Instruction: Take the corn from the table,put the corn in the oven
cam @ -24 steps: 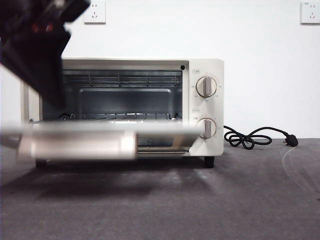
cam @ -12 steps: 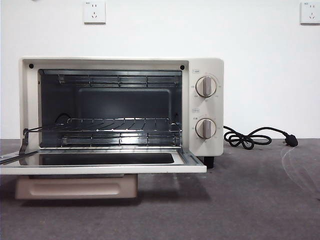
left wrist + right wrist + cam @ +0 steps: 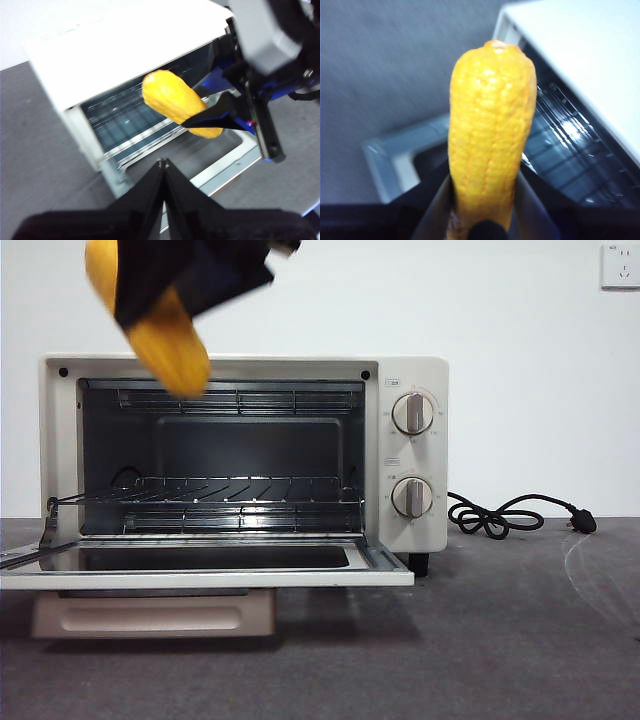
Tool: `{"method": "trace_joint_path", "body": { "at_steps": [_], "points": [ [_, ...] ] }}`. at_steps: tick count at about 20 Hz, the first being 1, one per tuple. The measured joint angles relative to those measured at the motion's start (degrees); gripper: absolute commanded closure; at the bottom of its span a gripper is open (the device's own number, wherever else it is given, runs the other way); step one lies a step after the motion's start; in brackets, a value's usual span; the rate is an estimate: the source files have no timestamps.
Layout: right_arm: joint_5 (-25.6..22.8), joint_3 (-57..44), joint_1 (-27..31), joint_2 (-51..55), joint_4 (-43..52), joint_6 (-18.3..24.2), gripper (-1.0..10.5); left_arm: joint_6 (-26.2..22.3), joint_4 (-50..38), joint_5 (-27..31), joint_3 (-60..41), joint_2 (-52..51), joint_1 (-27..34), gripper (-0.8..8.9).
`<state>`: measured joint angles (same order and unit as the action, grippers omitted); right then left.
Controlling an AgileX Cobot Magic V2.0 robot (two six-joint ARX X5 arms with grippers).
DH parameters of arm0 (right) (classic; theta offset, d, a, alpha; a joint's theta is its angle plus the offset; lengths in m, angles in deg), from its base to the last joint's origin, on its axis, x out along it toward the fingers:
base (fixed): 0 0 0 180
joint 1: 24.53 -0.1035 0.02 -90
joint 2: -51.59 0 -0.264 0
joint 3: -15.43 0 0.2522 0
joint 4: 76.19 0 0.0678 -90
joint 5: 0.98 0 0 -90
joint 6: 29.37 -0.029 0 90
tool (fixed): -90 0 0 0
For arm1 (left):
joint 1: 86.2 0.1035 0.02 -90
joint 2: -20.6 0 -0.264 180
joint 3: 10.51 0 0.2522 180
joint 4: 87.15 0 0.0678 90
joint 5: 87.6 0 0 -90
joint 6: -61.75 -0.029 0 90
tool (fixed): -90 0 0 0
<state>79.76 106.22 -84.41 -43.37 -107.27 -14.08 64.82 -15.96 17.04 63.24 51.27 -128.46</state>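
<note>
Right gripper (image 3: 482, 210): black fingers (image 3: 437, 210) clamped on the lower part of the yellow-orange ridged corn cob (image 3: 490, 135), held in the air above the cream-white boxy toaster oven (image 3: 420, 470) with its door (image 3: 200, 565) folded down over the dark grey matte desk (image 3: 500, 640). Left gripper (image 3: 162, 162): fingers pressed together, empty, near the oven's front.
</note>
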Motion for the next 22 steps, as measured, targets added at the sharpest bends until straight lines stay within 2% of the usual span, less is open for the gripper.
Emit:
{"method": "trace_joint_path", "body": {
  "at_steps": [7, 10, 16, 22],
  "points": [
    [-11.17, 0.0, -0.13, -7.48, 3.41, 15.06, 9.6, 0.7, 3.45, 3.19, 0.0, -2.6, -0.02, 8.19],
    [-13.92, 0.0, -0.09, -9.88, 6.6, 20.17, 9.6, 0.7, 3.91, 3.21, 0.0, -2.67, -0.04, 8.19],
    [-20.2, 0.0, -0.07, -12.44, 16.15, 28.74, 9.6, 0.79, 4.42, 3.21, 0.0, -2.67, -0.04, 8.19],
    [-21.7, 0.0, 0.66, -14.88, 21.31, 34.8, 9.4, 1.05, 4.79, 3.21, 0.0, -2.67, -0.04, 8.19]
  ]
}}
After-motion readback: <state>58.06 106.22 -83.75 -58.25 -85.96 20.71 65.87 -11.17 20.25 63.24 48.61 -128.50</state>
